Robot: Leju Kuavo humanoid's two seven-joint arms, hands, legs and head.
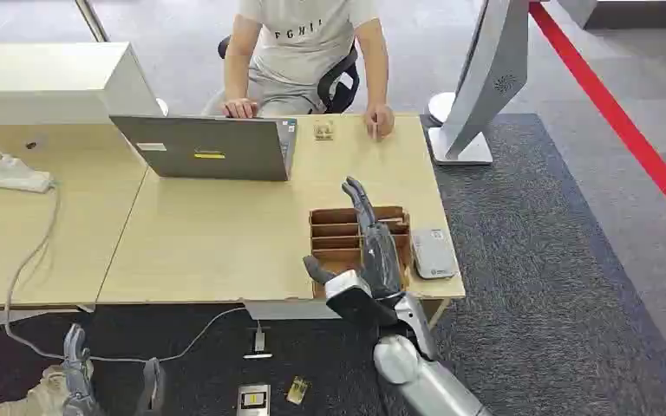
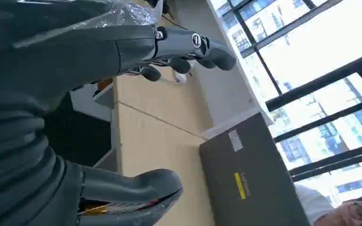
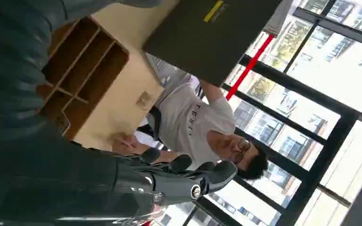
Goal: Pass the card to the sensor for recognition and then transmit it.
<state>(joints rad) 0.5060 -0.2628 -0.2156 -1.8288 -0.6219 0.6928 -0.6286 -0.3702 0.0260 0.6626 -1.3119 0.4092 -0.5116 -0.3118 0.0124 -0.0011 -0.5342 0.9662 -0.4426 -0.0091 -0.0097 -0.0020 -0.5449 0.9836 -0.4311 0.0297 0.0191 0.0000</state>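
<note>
- Card (image 1: 323, 130): in the head view, the card is at the far edge of the table, in the hand of a seated person (image 1: 312, 52); neither robot hand touches it
- Head view: the right hand (image 1: 368, 251) is over the wooden divided box (image 1: 334, 238), fingers straight and spread, pointing away from the robot, holding nothing
- Head view: a grey-white sensor (image 1: 434, 253) lies just beside the box, near the table's right edge
- Head view: the left hand (image 1: 76, 373) hangs low, below the table's near edge, above the dark carpet
- Left wrist view: the left hand (image 2: 75, 117) has thumb and fingers well apart with nothing between them; beyond it are the table (image 2: 151, 141) and the laptop's lid (image 2: 250, 179)
- Right wrist view: the right hand (image 3: 122, 183) is spread and empty, the box (image 3: 85, 70) close by it; the card (image 3: 144, 100) is past the box, in the person's hand
</note>
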